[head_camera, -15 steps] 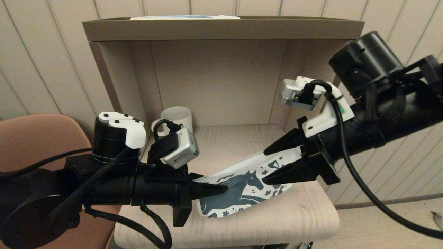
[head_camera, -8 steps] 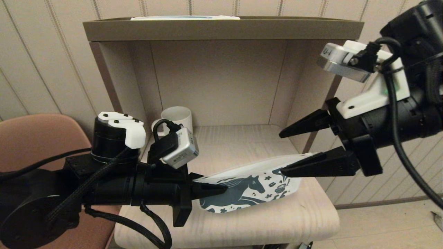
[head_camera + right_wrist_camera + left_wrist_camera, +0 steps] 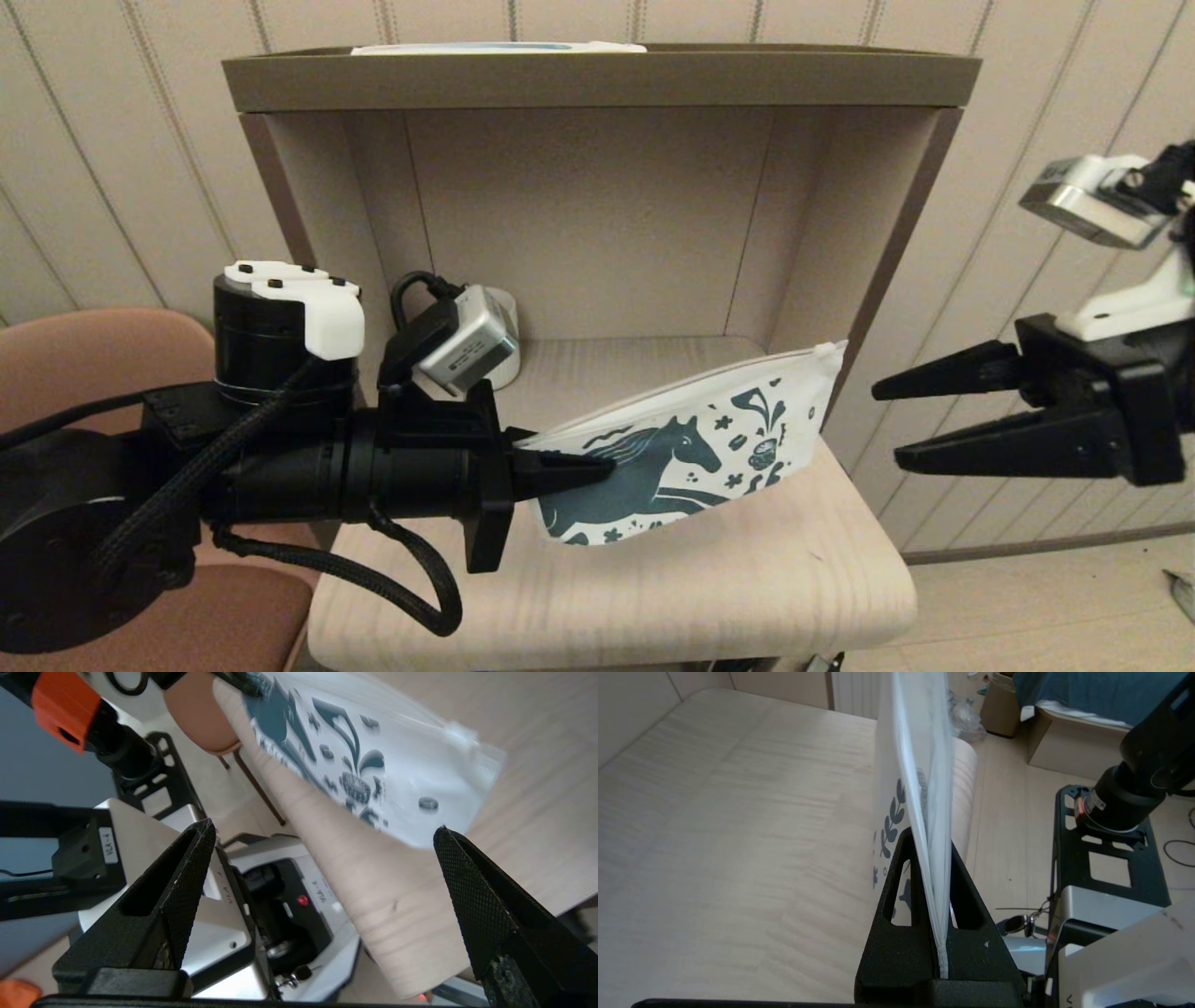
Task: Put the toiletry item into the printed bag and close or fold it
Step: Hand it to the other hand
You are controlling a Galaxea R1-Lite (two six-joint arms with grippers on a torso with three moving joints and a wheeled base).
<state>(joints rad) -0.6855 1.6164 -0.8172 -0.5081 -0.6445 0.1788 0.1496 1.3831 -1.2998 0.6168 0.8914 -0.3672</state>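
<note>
The printed bag (image 3: 691, 439), a flat white pouch with a teal horse, hangs edge-up just above the light wooden shelf board (image 3: 709, 579). My left gripper (image 3: 597, 467) is shut on its left end; in the left wrist view the bag (image 3: 920, 765) runs straight out from between the fingers (image 3: 896, 924). My right gripper (image 3: 892, 420) stands open in the air to the right of the shelf, clear of the bag's far corner. In the right wrist view its gap (image 3: 322, 833) holds nothing and the bag (image 3: 373, 756) lies beyond. The toiletry tube is out of view.
A white mug (image 3: 504, 322) stands at the back left of the shelf nook, mostly hidden behind my left wrist camera. The nook's side walls (image 3: 882, 271) and top board (image 3: 597, 79) box in the space. A brown chair (image 3: 84, 364) is at the left.
My right gripper let go of the bag's right end and drew back to the right, out of the nook. The bag swung upright in the left gripper, which rose slightly.
</note>
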